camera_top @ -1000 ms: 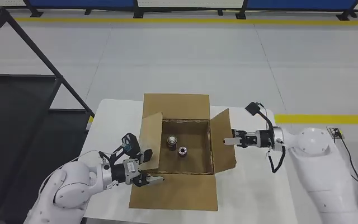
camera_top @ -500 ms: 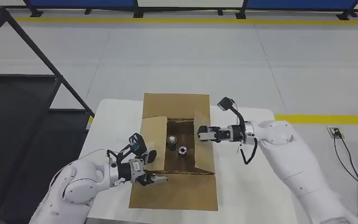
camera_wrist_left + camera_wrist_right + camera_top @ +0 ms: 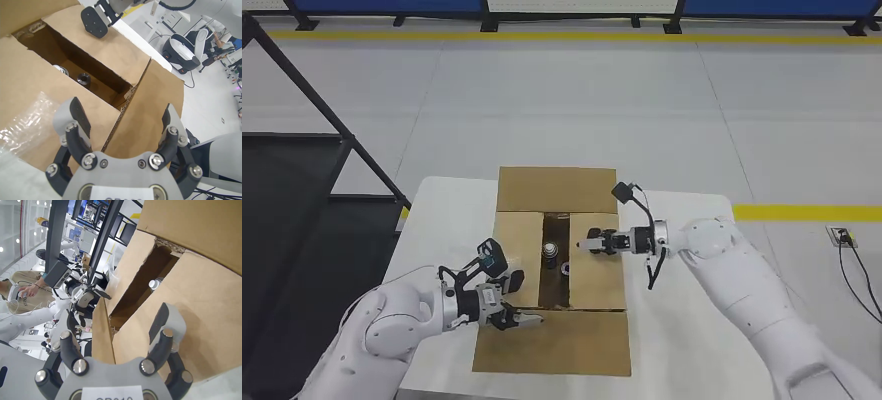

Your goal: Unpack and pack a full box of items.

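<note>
- Pale grey floor marked with a yellow line [image 3: 802, 212] surrounds a white table [image 3: 442, 215], seen from above.
- A brown cardboard box [image 3: 557, 345] sits in the middle of the table. Its far flap and near flap lie spread outward, roughly flat.
- The two side flaps are folded in over the opening, almost level, with a narrow dark gap left between them.
- Through that gap, a bottle [image 3: 552, 249] with a white cap stands upright on the box floor. Just beside it, toward the robot, sits a small metal cylinder [image 3: 567, 267] with a hole in its top.
- The left gripper [image 3: 514, 302] hovers at the box's near corner on the left arm's side, above the place where the side flap meets the near flap. Its jaws are spread wide and hold nothing — bare cardboard shows between the fingers [image 3: 79, 115].
- The right gripper [image 3: 592, 243] is over the side flap on the right arm's side, close to the edge of the gap. Its jaws are apart and grip nothing. One finger pad sits right at the flap's top face — whether it touches cannot be told.
- A crinkled piece of clear plastic [image 3: 28, 121] lies next to the left gripper, over the outer part of the flap on that side.
</note>
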{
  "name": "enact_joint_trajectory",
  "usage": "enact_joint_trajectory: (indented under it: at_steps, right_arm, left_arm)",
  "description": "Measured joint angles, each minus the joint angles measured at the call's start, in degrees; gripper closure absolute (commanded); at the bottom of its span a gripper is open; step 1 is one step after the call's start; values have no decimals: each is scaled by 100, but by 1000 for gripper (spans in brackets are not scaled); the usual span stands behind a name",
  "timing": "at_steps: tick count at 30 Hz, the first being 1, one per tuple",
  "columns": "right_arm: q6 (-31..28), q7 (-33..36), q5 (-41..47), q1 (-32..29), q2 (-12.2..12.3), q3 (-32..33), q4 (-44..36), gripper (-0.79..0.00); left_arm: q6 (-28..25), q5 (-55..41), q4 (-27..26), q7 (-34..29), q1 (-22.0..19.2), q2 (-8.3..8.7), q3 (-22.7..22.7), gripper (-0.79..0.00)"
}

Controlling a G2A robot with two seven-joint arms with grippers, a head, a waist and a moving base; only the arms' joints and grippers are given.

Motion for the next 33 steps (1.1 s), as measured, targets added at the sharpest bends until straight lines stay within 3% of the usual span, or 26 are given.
enact_joint_trajectory:
  at_steps: [10,22,29,33]
  right_arm:
    - [-155,-351,-375,124,-136,-157,171,-785]
    - [-438,-284,-281,106,-110,18,197,-785]
    - [-538,-195,-230,64,-50,167,73,-785]
    - [-541,-125,-215,45,-12,249,-33,-785]
  left_arm:
    - [53,30,98,56,-84,19,129,-785]
    - [77,47,30,200,-90,56,152,-785]
    - [-71,-173,-450,401,229,162,-338,-785]
    - [-233,-624,-741,511,513,259,-888,-785]
